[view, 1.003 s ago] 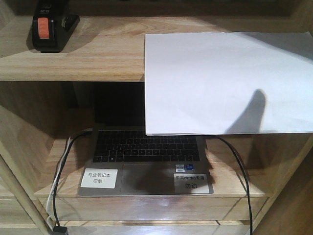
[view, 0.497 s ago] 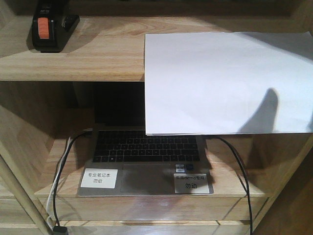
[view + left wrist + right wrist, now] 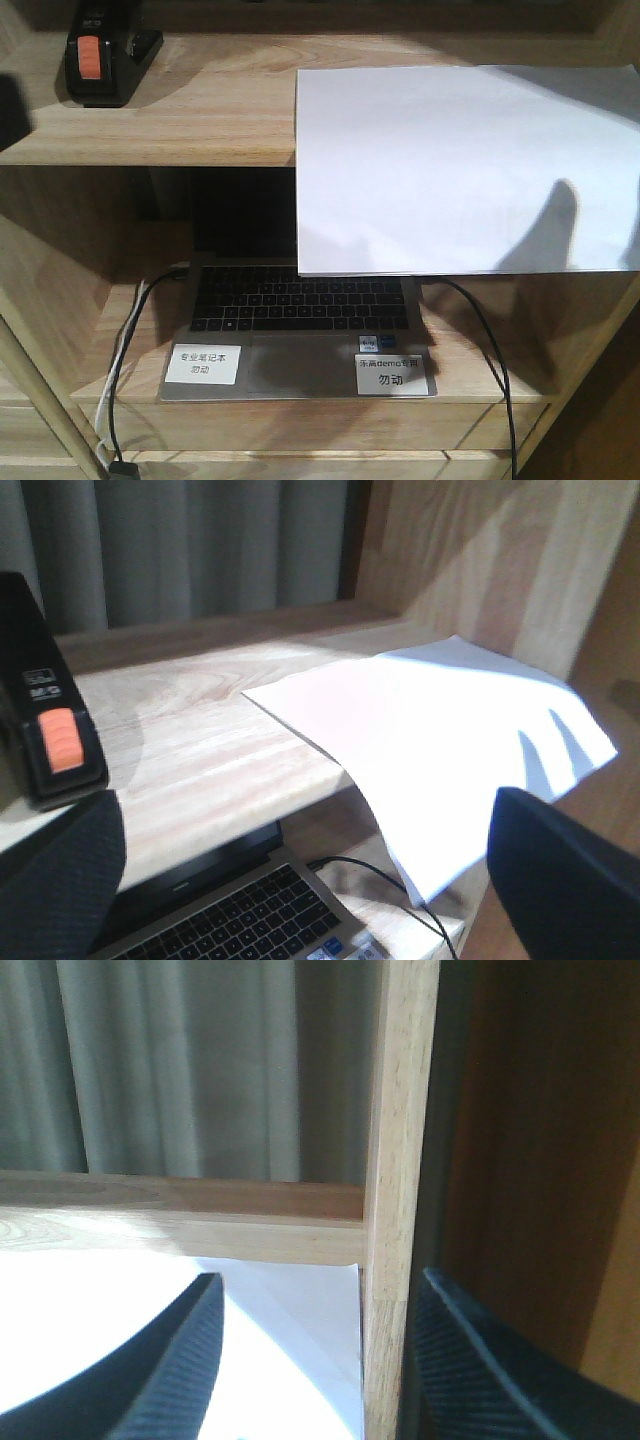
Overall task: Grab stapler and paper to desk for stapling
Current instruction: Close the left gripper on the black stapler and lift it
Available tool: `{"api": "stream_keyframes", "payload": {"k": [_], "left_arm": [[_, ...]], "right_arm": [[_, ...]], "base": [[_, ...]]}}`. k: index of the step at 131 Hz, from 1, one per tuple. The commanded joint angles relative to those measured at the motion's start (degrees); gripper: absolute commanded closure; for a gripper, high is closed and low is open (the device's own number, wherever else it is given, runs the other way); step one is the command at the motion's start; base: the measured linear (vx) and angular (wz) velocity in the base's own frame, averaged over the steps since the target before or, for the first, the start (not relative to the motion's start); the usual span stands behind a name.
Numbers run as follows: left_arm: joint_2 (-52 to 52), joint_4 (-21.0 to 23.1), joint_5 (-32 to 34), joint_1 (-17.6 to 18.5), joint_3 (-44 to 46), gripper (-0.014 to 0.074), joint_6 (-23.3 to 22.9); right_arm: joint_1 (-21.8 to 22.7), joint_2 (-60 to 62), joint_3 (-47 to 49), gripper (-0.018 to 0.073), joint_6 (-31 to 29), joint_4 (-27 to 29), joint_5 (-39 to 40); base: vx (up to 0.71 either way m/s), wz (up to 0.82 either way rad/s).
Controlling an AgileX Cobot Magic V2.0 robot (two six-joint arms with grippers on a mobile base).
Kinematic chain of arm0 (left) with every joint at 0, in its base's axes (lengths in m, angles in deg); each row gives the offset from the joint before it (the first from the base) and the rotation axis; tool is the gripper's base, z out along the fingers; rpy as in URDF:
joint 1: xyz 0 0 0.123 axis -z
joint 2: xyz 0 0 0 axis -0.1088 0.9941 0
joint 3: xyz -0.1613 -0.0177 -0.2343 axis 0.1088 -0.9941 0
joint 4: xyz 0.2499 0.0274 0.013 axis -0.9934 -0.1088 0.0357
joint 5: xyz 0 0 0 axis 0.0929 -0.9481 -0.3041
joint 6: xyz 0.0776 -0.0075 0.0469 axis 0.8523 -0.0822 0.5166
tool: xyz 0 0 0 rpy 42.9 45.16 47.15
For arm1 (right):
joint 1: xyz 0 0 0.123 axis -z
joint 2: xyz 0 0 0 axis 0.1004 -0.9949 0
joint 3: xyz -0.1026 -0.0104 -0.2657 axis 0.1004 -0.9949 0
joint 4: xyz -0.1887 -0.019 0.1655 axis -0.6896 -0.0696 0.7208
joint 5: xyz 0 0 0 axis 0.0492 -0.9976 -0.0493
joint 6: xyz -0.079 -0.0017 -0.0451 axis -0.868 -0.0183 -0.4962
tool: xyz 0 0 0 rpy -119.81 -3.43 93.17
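We face a pale wooden shelf unit (image 3: 200, 120) backed by grey curtains (image 3: 200, 540), with an open laptop (image 3: 300, 310) in its lower bay and cables (image 3: 120, 380) trailing off both sides. On the board above the laptop, the stapler (image 3: 100, 55) stands at the left with its orange patch towards us, while the paper (image 3: 460, 170) lies to the right, overhanging the front edge and covering the right of the laptop's screen. Our left claw (image 3: 310, 880) hangs released before that board, and our right claw (image 3: 320, 1350) is likewise spread, gripping nothing, with a shelf upright (image 3: 395, 1210) showing between its fingers.
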Motion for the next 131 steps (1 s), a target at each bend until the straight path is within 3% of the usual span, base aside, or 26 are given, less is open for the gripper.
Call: {"api": "stream_keyframes", "payload": {"k": [1,31,47,96,131], "left_arm": [[4.0,-2.2,4.0,0.4,4.5,-0.0099,-4.4],[16.0,-18.6,-1.7,0.4,18.7,-0.0095,-19.4],[22.5,-24.1,-7.5,0.4,27.1,-0.0087,-21.5],[40.6,-30.1,-23.0,0.3,49.0,-0.0081,-21.5],[46.0,-31.6,-26.3,-3.8,52.4,-0.0068,-24.1]], "right_arm": [[0.0,-0.8,1.4,0.0161,-0.3,0.0,4.1],[0.0,-0.8,1.4,0.0161,-0.3,0.0,4.1],[0.0,-0.8,1.4,0.0161,-0.3,0.0,4.1],[0.0,-0.8,1.4,0.0161,-0.3,0.0,4.0],[0.0,-0.8,1.4,0.0161,-0.3,0.0,4.0]], "base": [[0.00,0.00],[0.00,0.00],[0.00,0.00],[0.00,0.00],[0.00,0.00]]}}
